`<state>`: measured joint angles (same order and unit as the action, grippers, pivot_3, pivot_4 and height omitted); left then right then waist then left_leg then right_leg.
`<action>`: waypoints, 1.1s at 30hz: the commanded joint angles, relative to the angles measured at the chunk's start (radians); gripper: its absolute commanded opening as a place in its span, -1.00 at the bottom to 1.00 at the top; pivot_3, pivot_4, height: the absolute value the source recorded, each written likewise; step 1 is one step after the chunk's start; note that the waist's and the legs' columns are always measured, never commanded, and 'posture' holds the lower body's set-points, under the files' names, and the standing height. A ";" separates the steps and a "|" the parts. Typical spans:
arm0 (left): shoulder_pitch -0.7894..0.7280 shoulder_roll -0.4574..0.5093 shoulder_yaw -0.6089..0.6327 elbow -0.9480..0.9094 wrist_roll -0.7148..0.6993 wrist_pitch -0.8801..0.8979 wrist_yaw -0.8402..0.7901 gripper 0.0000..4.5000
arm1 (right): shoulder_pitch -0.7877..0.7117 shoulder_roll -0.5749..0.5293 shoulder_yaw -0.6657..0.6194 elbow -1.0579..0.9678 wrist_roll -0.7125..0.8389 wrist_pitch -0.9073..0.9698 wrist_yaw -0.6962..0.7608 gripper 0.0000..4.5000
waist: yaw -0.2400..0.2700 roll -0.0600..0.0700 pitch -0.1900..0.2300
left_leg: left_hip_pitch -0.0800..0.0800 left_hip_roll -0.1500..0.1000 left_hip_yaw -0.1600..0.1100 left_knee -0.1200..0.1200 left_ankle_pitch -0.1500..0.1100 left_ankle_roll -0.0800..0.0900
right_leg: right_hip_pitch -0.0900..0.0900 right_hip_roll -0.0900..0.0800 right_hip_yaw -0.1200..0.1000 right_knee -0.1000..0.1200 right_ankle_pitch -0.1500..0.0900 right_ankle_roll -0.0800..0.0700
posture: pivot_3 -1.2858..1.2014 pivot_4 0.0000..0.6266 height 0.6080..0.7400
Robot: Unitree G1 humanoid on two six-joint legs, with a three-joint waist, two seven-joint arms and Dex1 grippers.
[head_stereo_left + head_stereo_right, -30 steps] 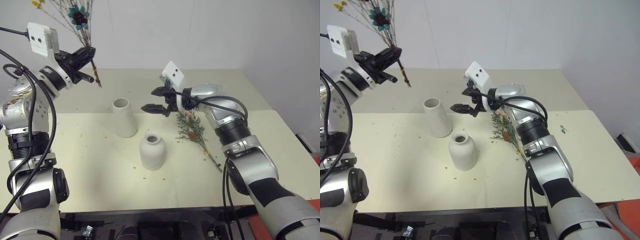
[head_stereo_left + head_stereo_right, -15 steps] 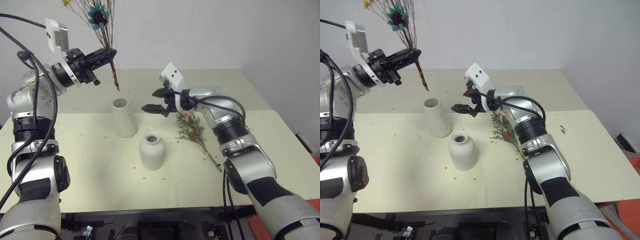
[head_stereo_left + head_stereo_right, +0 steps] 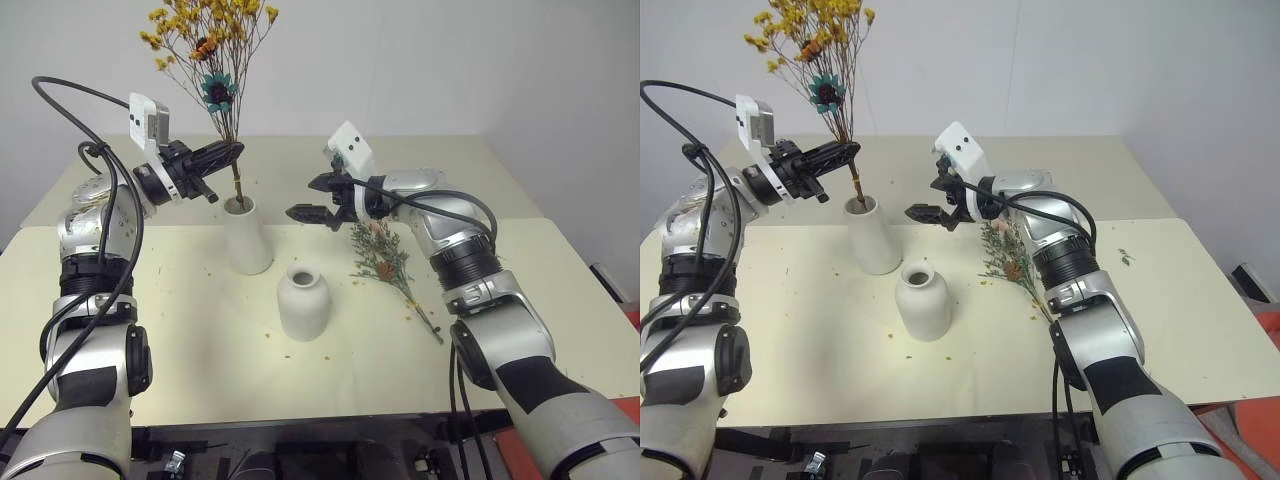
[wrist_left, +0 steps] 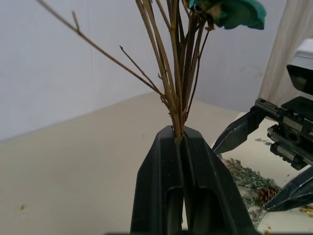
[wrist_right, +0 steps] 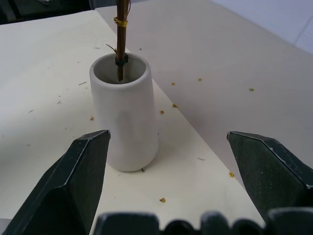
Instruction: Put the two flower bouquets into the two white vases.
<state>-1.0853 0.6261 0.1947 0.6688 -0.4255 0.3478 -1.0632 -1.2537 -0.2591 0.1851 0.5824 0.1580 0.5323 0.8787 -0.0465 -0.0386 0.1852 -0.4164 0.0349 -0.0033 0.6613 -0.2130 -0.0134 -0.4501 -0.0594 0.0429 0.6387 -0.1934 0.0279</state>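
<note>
My left claw (image 3: 233, 152) is clamped tight on the thin brown stems of the yellow bunch (image 3: 212, 40), which stands upright above it. The stem ends reach down past my fingers into the mouth of the tall vase (image 3: 245, 236), directly under the claw. The round vase (image 3: 304, 301) stands nearer to me, between my two claws and below them. My right claw (image 3: 315, 198) hangs with its fingers spread wide, holding nothing, just beside the tall vase's mouth. The grey-green bunch (image 3: 385, 258) lies flat on the table (image 3: 560, 290) under my right forearm.
</note>
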 commanded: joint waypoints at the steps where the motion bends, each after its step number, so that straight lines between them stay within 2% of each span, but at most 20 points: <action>1: 0.020 -0.010 0.010 -0.036 0.006 -0.033 0.015 -0.98 | -0.004 -0.007 -0.031 -0.065 0.013 0.011 -0.001 1.00 | 0.000 0.000 0.000 | 0.000 0.000 0.000 0.000 0.000 0.000 | 0.000 0.000 0.000 0.001 0.000 0.000 | 0.03 -0.52 1.00; 15: 0.131 -0.027 0.011 -0.151 0.032 -0.016 0.097 -0.98 | 0.018 -0.016 -0.035 -0.132 0.026 0.042 0.004 1.00 | -0.002 0.000 0.000 | 0.000 0.000 0.000 0.000 0.000 0.000 | -0.002 0.000 0.000 0.003 0.000 0.000 | 0.03 -0.52 1.00; 18: 0.159 -0.023 0.015 -0.178 0.031 -0.002 0.128 -0.70 | 0.024 -0.017 -0.034 -0.142 0.029 0.047 0.004 1.00 | 0.000 0.000 0.000 | 0.000 0.000 0.000 0.000 0.000 0.000 | -0.002 0.000 0.000 0.003 0.000 0.000 | 0.03 -0.52 1.00; 25: 0.218 -0.011 0.016 -0.258 0.024 0.042 0.165 0.24 | 0.034 -0.016 -0.034 -0.163 0.038 0.054 0.003 1.00 | 0.000 0.000 0.000 | 0.000 0.000 0.000 0.000 0.000 0.000 | -0.002 0.000 0.000 0.003 0.000 0.000 | 0.03 -0.52 1.00; 30: 0.287 0.029 0.063 -0.400 -0.019 0.104 0.184 0.92 | 0.045 -0.021 -0.035 -0.182 0.039 0.064 0.004 1.00 | -0.003 0.000 0.000 | 0.000 0.000 0.000 0.000 0.000 0.000 | -0.002 0.000 0.000 0.003 0.000 0.000 | 0.03 -0.52 1.00; 31: 0.295 0.033 0.067 -0.416 -0.024 0.112 0.187 0.98 | 0.046 -0.022 -0.035 -0.185 0.039 0.067 0.004 1.00 | -0.003 0.000 0.000 | 0.000 0.000 0.000 0.000 0.000 0.000 | -0.002 0.000 0.000 0.003 0.000 0.000 | 0.03 -0.52 1.00; 33: 0.354 0.063 0.101 -0.515 -0.045 0.137 0.203 0.98 | 0.057 -0.032 -0.034 -0.204 0.039 0.076 0.005 1.00 | -0.002 0.000 0.000 | 0.000 0.000 0.000 0.000 0.000 0.000 | -0.002 0.000 0.000 0.003 0.000 0.000 | 0.03 -0.52 1.00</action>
<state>-0.7510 0.6590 0.2481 0.2459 -0.4387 0.4680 -0.8723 -1.1958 -0.2742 0.1777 0.4291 0.1814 0.6007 0.8827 -0.0489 -0.0386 0.1852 -0.4161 0.0352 -0.0032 0.6613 -0.2130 -0.0133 -0.4523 -0.0593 0.0434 0.6416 -0.1934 0.0277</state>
